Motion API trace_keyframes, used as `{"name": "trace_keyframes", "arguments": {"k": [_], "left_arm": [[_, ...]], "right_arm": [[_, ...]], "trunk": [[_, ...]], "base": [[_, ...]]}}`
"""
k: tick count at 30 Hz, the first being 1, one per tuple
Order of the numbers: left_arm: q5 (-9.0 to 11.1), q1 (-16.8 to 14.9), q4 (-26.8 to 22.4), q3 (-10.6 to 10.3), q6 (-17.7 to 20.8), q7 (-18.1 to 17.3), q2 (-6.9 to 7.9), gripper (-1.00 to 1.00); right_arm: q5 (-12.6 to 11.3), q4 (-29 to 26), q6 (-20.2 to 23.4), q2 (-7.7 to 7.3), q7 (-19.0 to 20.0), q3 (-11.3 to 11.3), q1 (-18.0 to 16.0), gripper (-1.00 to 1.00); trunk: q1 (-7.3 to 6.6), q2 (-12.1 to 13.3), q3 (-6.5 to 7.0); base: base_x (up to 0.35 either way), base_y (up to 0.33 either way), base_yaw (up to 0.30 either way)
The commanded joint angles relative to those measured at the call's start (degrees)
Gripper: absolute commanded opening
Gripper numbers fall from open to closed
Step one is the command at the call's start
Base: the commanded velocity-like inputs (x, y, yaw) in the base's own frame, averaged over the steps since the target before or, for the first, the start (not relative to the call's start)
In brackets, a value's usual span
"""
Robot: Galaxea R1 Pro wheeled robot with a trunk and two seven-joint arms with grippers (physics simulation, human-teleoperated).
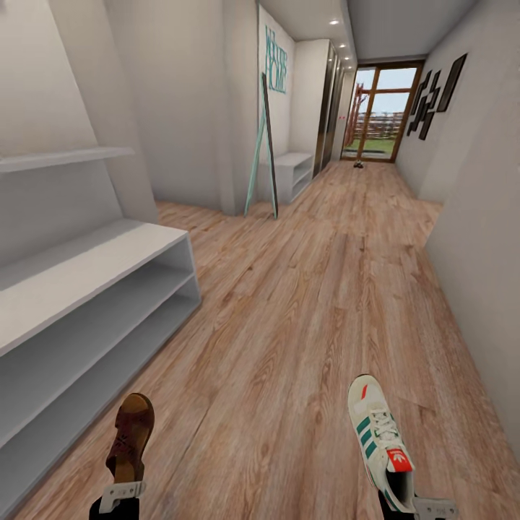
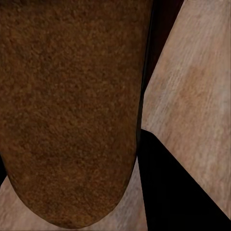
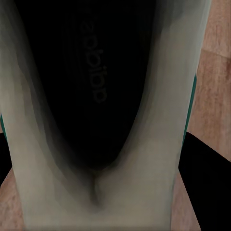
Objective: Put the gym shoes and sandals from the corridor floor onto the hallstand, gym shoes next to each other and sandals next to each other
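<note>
Head view high, facing down corridor; wrist views pressed against shoes, probably.

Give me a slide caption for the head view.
Robot carries a sandal and gym shoe beside the hallstand.

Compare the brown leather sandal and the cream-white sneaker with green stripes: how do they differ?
The brown leather sandal is dark, open-strapped and shorter; the cream-white sneaker with green stripes is pale, laced, closed and longer. The sandal is in the left gripper, the sneaker in the right gripper. Both are off the wood-plank floor.
</note>
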Motion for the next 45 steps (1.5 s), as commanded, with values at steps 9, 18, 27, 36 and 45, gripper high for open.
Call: {"name": "trace_keyframes", "arguments": {"k": [9, 18, 27, 36, 45], "left_arm": [[-0.8, 0.0, -0.1, 0.5, -0.3, -0.4, -0.05, -1.0], [-0.7, 0.0, -0.2, 0.6, -0.3, -0.4, -0.05, -1.0], [-0.7, 0.0, -0.1, 0.6, -0.3, -0.4, -0.05, -1.0], [-0.6, 0.0, 0.0, 0.6, -0.3, -0.4, -0.05, -1.0], [-0.6, 0.0, 0.0, 0.6, -0.3, -0.3, -0.03, -1.0]], "right_arm": [[0.6, -0.1, -0.2, 0.05, 0.3, -0.3, 0.0, -1.0], [0.6, -0.1, -0.2, 0.13, 0.4, -0.2, 0.0, -1.0], [0.7, 0.0, -0.3, 0.19, 0.3, -0.2, 0.0, -1.0], [0.7, 0.0, -0.3, 1.16, 0.2, -0.2, 0.0, -1.0], [0.7, 0.0, -0.3, 1.28, 0.2, -0.3, 0.0, -1.0]], "trunk": [[-0.01, 0.0, 0.4], [-0.01, 0.0, 0.43], [-0.01, 0.0, 0.43], [-0.01, 0.0, 0.43], [-0.01, 0.0, 0.43]], "base": [[0.006, -0.001, 0.0], [0.194, -0.108, 0.0], [0.277, -0.152, 0.124], [0.284, -0.154, 0.267], [0.302, -0.09, 0.277]]}}
